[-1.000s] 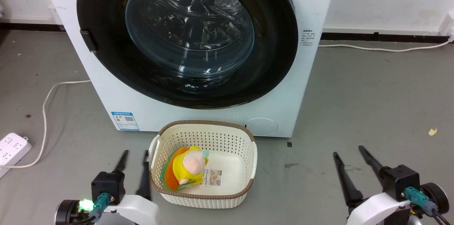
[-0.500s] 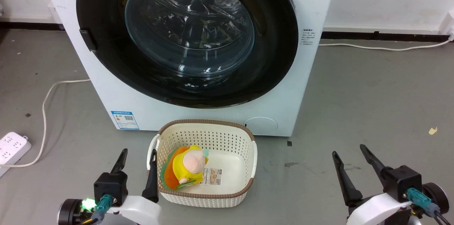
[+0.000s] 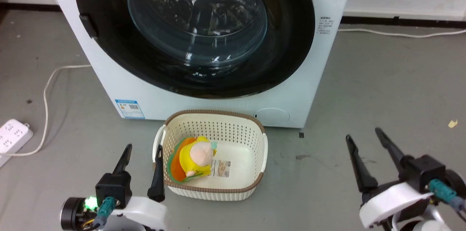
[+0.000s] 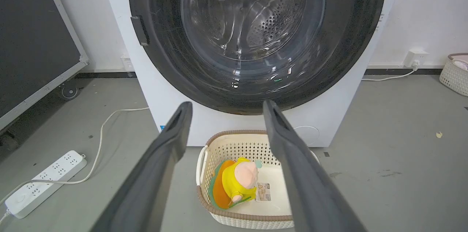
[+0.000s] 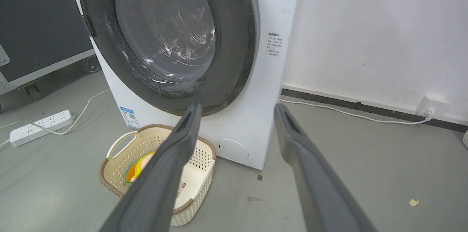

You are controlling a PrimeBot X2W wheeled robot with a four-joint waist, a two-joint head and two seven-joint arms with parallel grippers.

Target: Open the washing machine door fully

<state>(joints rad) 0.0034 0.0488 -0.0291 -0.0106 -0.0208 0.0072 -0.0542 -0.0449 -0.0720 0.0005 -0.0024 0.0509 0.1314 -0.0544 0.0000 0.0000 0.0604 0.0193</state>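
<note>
The washing machine door is a large glossy black disc with a clear glass bowl centre, lying closed against the white machine front. Its small black handle notch sits on the left rim. My left gripper stands open low at the left, just left of the basket, well short of the door. At the lower right my right gripper is open over bare floor. The left wrist view has the door straight ahead beyond the open left gripper. The right wrist view sees the door at an angle past the open right gripper.
A cream basket holding a yellow plush toy stands on the floor right before the machine. A white power strip and its cable lie at the left. A black wheeled panel stands left of the machine.
Both grippers have spread their fingers wider, the left one most. The head camera has shifted, so the machine sits higher and closer in the picture. The door has not moved.
</note>
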